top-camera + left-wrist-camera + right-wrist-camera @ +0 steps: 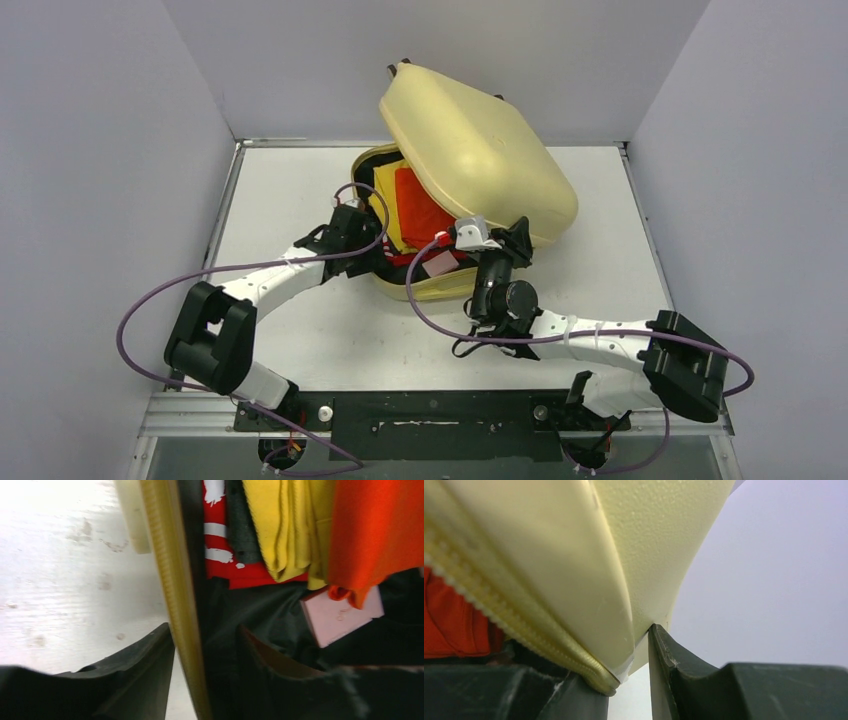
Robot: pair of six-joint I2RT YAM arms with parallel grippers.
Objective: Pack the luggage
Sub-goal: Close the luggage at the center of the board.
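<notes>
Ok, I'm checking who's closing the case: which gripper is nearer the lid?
Right. The right gripper grips the lid at its front edge; the left gripper sits lower, astride the base rim.

Entry: the luggage [470, 150]. Pale yellow hard-shell clamshell with rounded corners, a pebbled skin, yellow zip tape along both rims and black lining inside. It sits mid-table, toward 12 o'clock from my bases. State is half open. The base shell lies flat. The lid is raised at a tilt over the base's 1 to 3 o'clock part, and the mouth gapes toward 8 o'clock. The lid's rim at 5 o'clock is pinched in my right gripper [500, 245].
</notes>
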